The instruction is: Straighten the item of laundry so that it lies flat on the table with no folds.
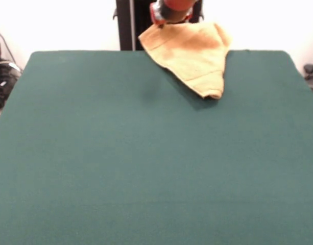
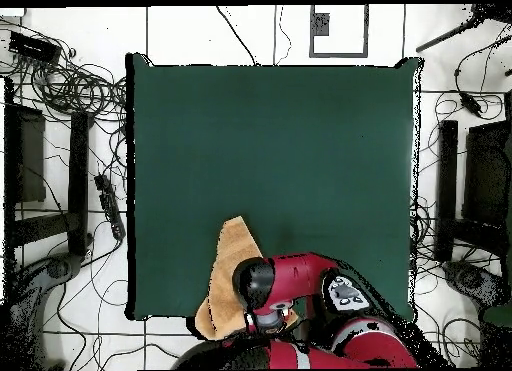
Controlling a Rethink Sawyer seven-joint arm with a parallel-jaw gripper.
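The orange-tan towel (image 1: 189, 51) hangs in a bunched, folded triangle from my gripper (image 1: 170, 15) at the top of the front view. Its lower corner touches the dark green table (image 1: 146, 163) near the far edge, right of the middle. A woven band shows near that lower corner. The gripper is shut on the towel's upper edge, and its dark fingertips show there. In the overhead view the towel (image 2: 226, 277) shows as a narrow strip at the table's (image 2: 280, 137) bottom edge, beside the red arm (image 2: 295, 282), which covers the gripper.
The robot's black pedestal (image 1: 129, 25) stands behind the table's far edge. Cables (image 2: 70, 87) and black stands (image 2: 445, 187) lie on the floor on both sides of the table. Dark gear (image 1: 2, 76) sits at the left edge of the front view.
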